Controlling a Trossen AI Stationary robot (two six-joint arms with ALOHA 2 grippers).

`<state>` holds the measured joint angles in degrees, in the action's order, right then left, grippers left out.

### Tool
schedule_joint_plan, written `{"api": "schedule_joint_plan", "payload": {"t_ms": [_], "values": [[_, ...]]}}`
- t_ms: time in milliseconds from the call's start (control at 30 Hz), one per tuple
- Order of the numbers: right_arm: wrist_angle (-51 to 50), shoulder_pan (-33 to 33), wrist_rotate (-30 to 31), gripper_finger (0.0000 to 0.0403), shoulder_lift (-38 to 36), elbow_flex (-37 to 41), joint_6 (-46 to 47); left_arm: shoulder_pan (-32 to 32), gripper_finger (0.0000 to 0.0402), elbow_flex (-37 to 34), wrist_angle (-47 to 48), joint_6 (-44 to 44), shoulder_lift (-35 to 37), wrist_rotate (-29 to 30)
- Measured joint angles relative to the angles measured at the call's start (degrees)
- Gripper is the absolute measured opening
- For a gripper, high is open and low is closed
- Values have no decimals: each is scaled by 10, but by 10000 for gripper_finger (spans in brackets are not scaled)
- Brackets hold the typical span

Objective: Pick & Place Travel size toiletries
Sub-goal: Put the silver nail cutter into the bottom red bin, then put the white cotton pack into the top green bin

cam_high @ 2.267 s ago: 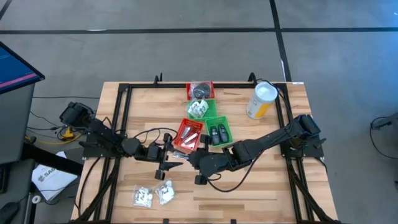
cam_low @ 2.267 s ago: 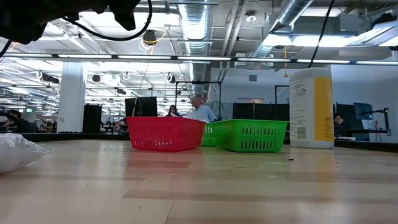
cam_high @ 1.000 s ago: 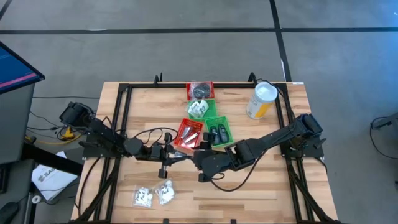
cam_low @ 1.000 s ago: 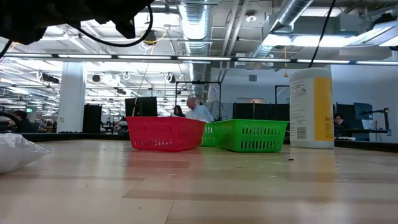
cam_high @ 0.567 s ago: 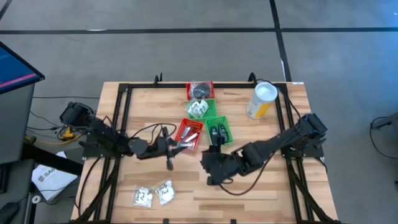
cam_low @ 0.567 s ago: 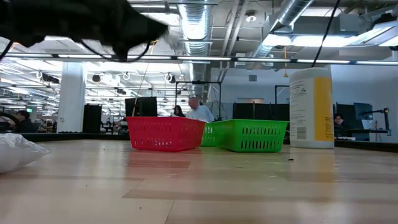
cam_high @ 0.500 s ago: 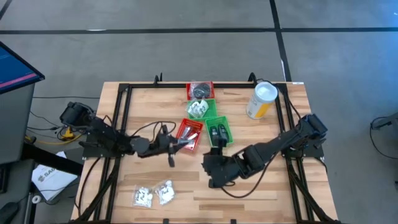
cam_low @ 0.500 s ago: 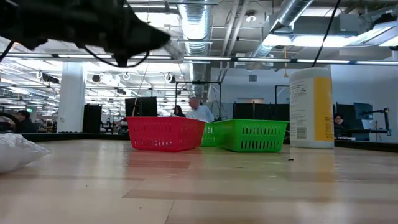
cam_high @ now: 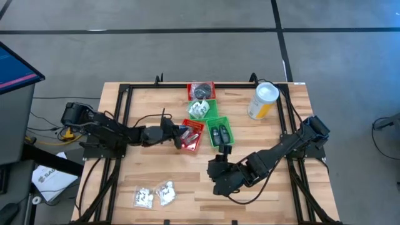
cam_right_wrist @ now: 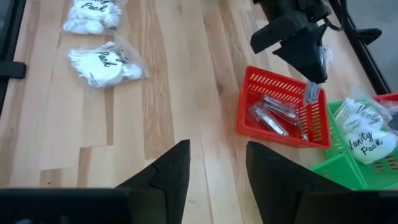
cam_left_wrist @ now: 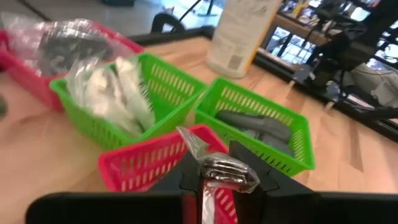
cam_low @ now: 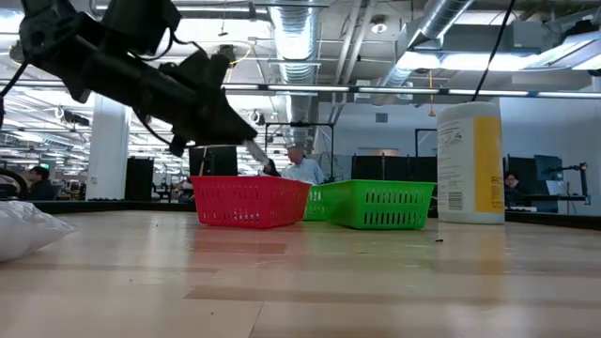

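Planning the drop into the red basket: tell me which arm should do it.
Left. The left claw is shut on a silvery sachet right above the red basket. The right claw is open, empty and farther away.

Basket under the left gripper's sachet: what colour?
Red basket, clearest in the right wrist view; the left gripper holds the sachet above it.

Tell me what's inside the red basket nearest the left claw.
The red basket holds slim silvery sachets. The left claw hangs above it gripping another sachet, hiding one corner.
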<state>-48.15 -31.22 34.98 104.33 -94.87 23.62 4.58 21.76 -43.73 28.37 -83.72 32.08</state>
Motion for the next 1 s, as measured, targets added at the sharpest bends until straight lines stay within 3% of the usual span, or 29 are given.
{"api": "schedule_joint_plan", "payload": {"t_ms": [567, 1000], "values": [[1, -2, 0, 143, 0, 0, 4, -14, 40, 0, 18, 37, 0, -46], [2, 0, 0, 139, 0, 0, 0, -14, 157, 0, 17, 36, 0, -46]]}}
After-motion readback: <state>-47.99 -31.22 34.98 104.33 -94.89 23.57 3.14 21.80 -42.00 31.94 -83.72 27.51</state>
